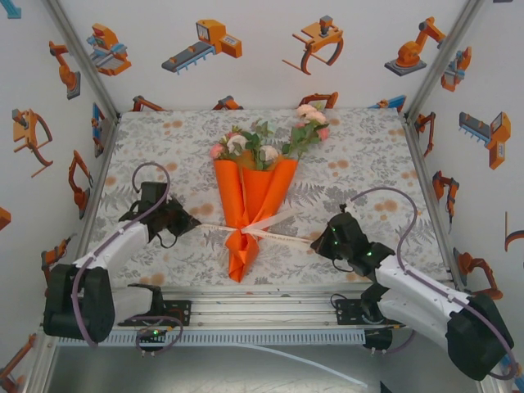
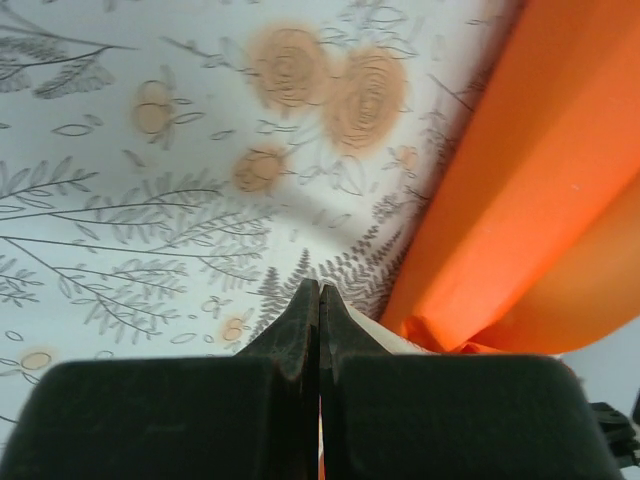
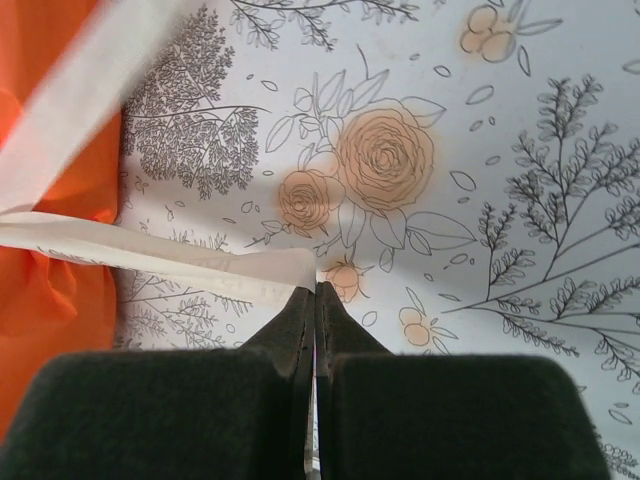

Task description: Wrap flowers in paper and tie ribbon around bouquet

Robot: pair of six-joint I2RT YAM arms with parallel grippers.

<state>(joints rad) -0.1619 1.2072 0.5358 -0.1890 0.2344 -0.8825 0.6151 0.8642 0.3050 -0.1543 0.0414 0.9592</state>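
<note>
The bouquet lies flat mid-table, its flowers [image 1: 266, 141] pointing away from me out of the orange paper [image 1: 254, 190] cone. The cream ribbon [image 1: 286, 237] crosses the cone's narrow neck and runs out to both sides. At the left end of the ribbon, my left gripper [image 1: 195, 223] is shut on it; the left wrist view shows its jaws [image 2: 320, 286] pressed together, ribbon [image 2: 398, 336] trailing to the paper [image 2: 520, 200]. To the right of the cone, my right gripper [image 1: 315, 243] is shut on the other end. Its jaws [image 3: 315, 288] pinch the ribbon [image 3: 180, 255] well away from the paper [image 3: 50, 300].
A floral-print tablecloth [image 1: 368, 155] covers the table. An aluminium rail [image 1: 270, 307] runs along the near edge between the arm bases. Walls printed with orange robots close in on the left, back and right. Purple-grey cables [image 1: 151, 168] loop over both arms.
</note>
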